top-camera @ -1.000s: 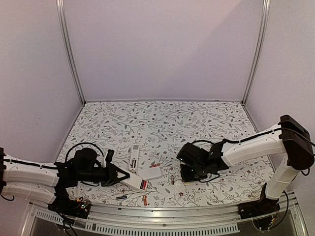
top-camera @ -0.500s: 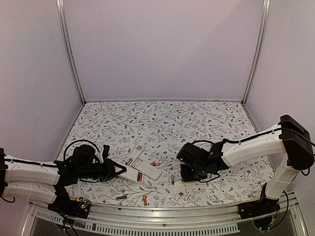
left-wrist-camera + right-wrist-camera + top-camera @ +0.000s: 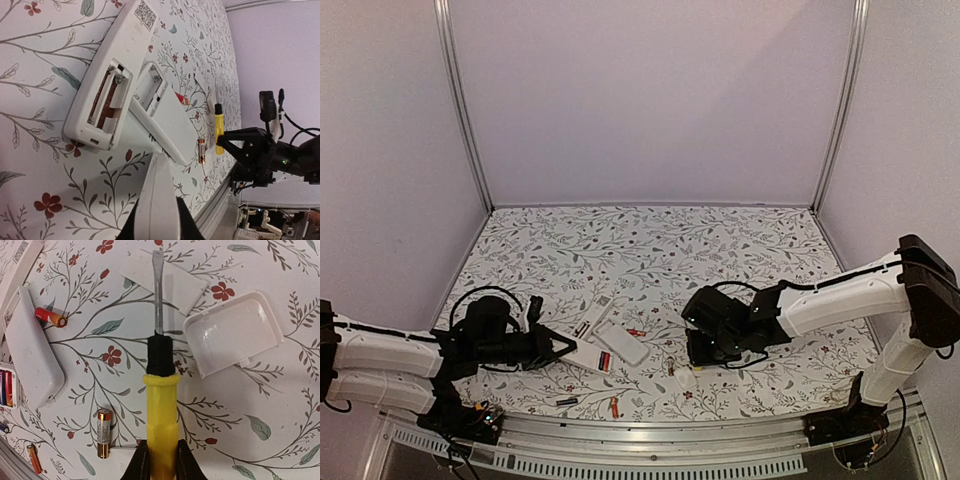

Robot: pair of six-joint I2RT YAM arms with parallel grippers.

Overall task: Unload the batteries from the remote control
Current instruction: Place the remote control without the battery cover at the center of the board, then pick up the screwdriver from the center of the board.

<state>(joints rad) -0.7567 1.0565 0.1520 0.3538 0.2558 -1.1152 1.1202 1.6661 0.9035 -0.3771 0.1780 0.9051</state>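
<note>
My left gripper (image 3: 563,350) is shut on the end of a white remote (image 3: 592,356), low over the table; red and blue batteries (image 3: 605,361) sit in its open bay. In the left wrist view this remote (image 3: 156,200) fills the space between the jaws. Two other open remotes (image 3: 107,95) (image 3: 160,115) lie ahead of it, their bays looking empty. Loose batteries lie on the table: a red one (image 3: 50,317), a copper-and-black one (image 3: 103,440) and an orange one (image 3: 615,407). My right gripper (image 3: 160,457) is shut on the yellow-handled screwdriver (image 3: 160,405), tip over a cover plate (image 3: 165,280).
A second white cover plate (image 3: 232,332) lies right of the screwdriver tip. A dark battery (image 3: 567,401) lies near the table's metal front rail (image 3: 650,428). White walls close in the back and both sides.
My left gripper has swung the held remote away from the front edge, toward the two remotes in the middle. The right arm with the screwdriver has barely shifted.
</note>
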